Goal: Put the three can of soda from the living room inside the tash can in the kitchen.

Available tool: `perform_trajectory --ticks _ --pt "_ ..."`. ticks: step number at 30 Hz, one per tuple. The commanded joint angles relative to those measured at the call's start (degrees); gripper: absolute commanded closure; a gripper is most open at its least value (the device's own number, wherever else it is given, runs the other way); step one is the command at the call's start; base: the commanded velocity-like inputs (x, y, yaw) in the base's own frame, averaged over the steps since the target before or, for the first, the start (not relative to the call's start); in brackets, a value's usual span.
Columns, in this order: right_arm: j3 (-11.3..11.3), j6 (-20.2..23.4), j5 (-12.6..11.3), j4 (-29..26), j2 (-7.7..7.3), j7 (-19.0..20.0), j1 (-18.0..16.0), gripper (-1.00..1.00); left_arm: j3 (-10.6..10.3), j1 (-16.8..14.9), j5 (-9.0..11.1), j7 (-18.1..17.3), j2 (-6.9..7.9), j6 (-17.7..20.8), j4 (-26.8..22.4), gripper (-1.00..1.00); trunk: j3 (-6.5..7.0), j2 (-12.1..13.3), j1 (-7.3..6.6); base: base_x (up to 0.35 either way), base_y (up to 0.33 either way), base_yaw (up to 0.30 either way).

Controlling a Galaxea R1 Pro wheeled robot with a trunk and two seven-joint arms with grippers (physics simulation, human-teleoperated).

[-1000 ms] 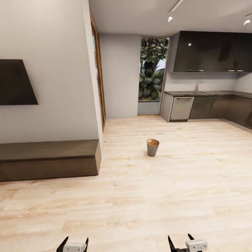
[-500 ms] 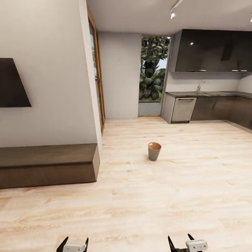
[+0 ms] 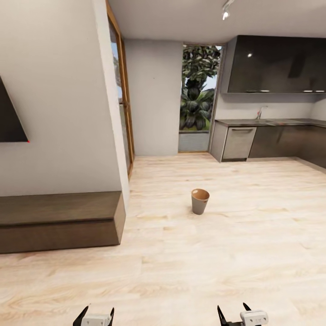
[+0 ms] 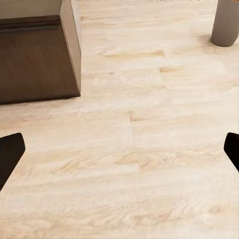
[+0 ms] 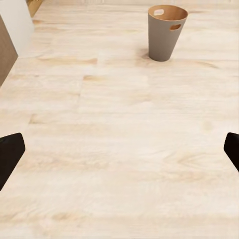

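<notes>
The tash can [image 3: 199, 201] stands upright on the pale wood floor ahead of me, a small tapered grey bin with a copper-brown inside. It appears again in the right wrist view [image 5: 167, 32] and at the edge of the left wrist view [image 4: 226, 25]. My left gripper [image 3: 98, 310] and right gripper [image 3: 232, 308] hang low at the front, both open with nothing between the fingers. Bare floor lies between the left fingers [image 4: 10, 152] and between the right fingers [image 5: 10, 152]. The cans of soda are out of view. The kitchen [image 3: 271, 140] is at the far right.
A long dark low cabinet [image 3: 59, 219] runs along the white wall on my left, with a dark screen [image 3: 9, 122] above it. The wall corner [image 3: 120, 172] juts out beside it. A glass doorway with plants [image 3: 197, 90] is at the back. Grey kitchen cabinets carry a dark countertop [image 3: 267, 121].
The whole view has shifted: the camera has moved forward, so the low cabinet and screen slide left and the bin looks nearer. Both grippers stay open as before.
</notes>
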Motion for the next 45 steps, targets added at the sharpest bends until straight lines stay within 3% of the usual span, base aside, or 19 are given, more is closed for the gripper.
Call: perform_trajectory --ticks 1,18,32,45 --pt "-0.01 0.00 0.00 0.00 0.00 0.00 0.00 -1.00 0.00 0.00 0.01 0.00 0.00 0.00 -0.01 -1.00 0.00 0.00 0.00 0.292 -0.132 0.000" --pt "0.01 0.00 0.00 0.04 0.00 0.00 0.00 -1.00 0.00 0.00 0.06 0.00 0.01 0.00 -0.23 -1.00 0.00 0.00 0.00 0.288 -0.137 -0.007" --pt "0.05 0.00 0.13 0.90 0.00 0.00 0.00 -1.00 0.00 0.03 0.06 0.00 0.01 0.00 -0.47 -1.00 0.00 0.00 0.00 0.266 -0.140 -0.180" --pt "0.04 0.00 0.35 1.74 0.00 0.00 0.00 -1.00 0.00 0.06 0.06 0.00 0.01 0.00 -0.67 -1.00 0.00 0.00 0.00 0.231 -0.134 -0.030"
